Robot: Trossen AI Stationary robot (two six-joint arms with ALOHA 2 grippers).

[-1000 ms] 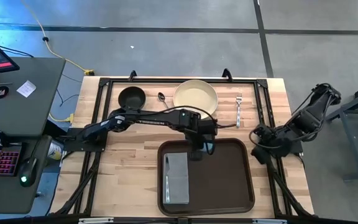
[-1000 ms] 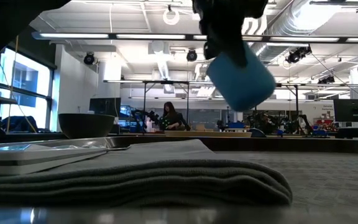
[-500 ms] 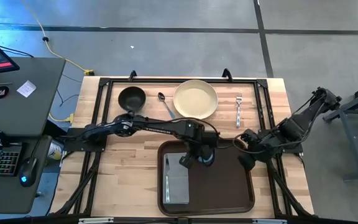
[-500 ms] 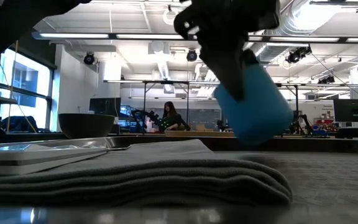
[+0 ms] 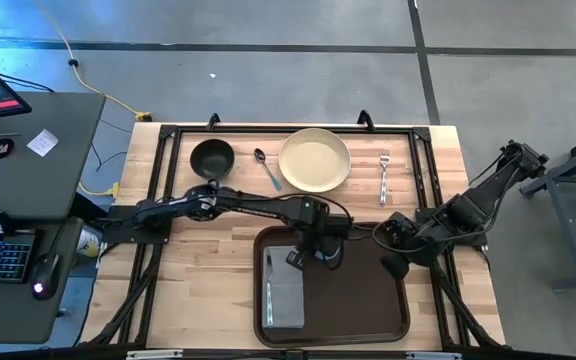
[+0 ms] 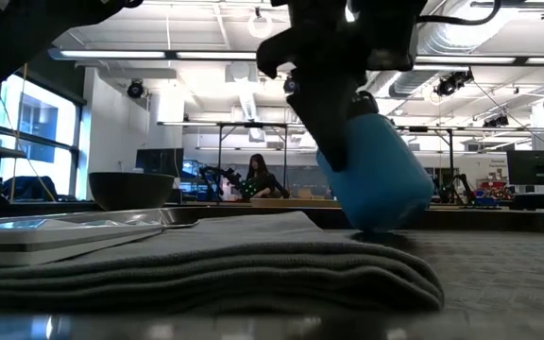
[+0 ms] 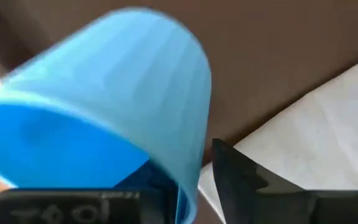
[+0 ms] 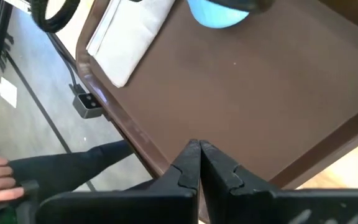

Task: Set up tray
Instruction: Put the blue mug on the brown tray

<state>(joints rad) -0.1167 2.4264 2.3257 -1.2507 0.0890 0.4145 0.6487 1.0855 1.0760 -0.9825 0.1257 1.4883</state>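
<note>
Tray: we see the large dark brown rectangular tray with rounded corners and a low raised rim (image 5: 368, 300) lying flat at the near middle of the pale wooden table (image 5: 208, 290).
Napkin: a grey folded cloth napkin (image 5: 285, 288) lies along the tray's left side.
Cup: a blue ribbed plastic cup (image 6: 374, 179) stands tilted at the tray's far edge, its base touching the tray floor or just above it; we cannot tell which.
Left gripper: the left gripper (image 5: 311, 252) is over the cup; from the wrist view one finger sits inside the rim and one outside, but we cannot tell whether the jaws grip it or have let go.
Right gripper: the right gripper (image 8: 199, 163) waits beside the tray's right edge, jaws pressed together on nothing.
Handling: we judge the tray stiff, light, smooth and probably slippery; it is best pinched at the raised rim, midway along a side.
Far row: black bowl (image 5: 212, 157), spoon (image 5: 267, 168), cream plate (image 5: 315, 160) and fork (image 5: 384, 174) lie off the tray.
</note>
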